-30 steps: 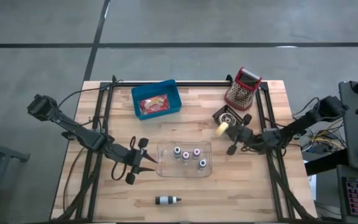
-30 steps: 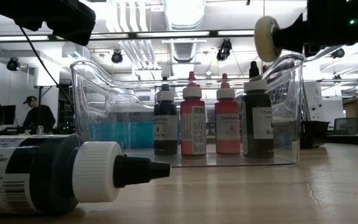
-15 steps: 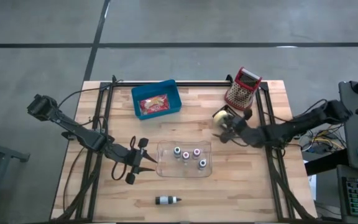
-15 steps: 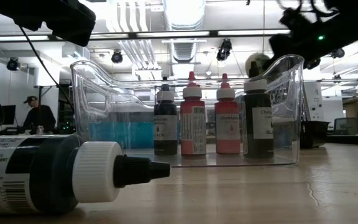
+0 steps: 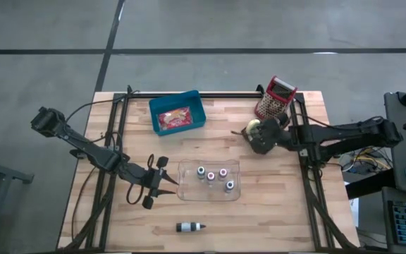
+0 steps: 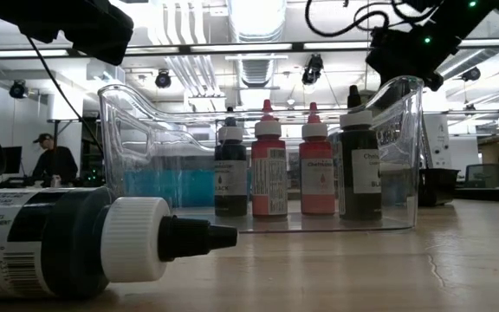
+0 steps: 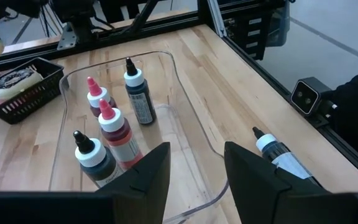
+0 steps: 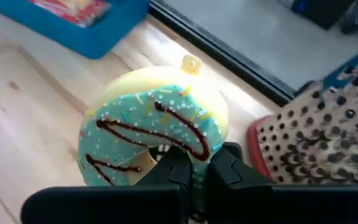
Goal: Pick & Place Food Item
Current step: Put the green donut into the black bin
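Here, four bottles [image 7: 114,134] in one tray [image 5: 189,169] — right end effector [image 8: 194,171] clamped on one donut [image 8: 154,134].

In the low view, the left black bottle [image 6: 230,171] in the clear bin [image 6: 137,165] bears a label with the word "BLACK" near its foot. The right black bottle [image 6: 359,162] shows a brand word that starts "Ch", then is cut off, with "BLACK" lower down. The right red bottle carries the same brand line, too small to read in full. The bottle lying on the desk [image 6: 76,243] has fine print and a barcode on its label, little of it legible.
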{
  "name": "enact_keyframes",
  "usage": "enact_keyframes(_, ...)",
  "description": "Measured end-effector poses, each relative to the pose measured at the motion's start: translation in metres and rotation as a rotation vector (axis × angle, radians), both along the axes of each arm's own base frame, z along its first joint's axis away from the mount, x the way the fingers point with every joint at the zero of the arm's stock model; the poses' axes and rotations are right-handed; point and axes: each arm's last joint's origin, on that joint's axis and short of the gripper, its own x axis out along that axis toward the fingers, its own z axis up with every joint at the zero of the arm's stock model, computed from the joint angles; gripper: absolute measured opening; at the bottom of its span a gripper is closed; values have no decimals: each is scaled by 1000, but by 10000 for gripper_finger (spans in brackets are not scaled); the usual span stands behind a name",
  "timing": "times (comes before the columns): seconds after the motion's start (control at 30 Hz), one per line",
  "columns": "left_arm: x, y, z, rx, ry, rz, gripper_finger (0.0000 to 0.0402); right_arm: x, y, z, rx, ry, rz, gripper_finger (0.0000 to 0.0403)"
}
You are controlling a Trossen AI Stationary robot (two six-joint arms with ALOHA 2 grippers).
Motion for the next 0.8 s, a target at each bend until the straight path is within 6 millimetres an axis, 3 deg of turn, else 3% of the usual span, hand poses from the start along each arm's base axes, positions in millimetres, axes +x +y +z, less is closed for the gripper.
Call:
enact_keyframes(0.47,0,0,0,0,0,0,156,-11,-46,-5,309,85,55,8)
enact_keyframes(0.8,0,0,0,0,0,0,156,-9,-61,-27,430,226,45,8)
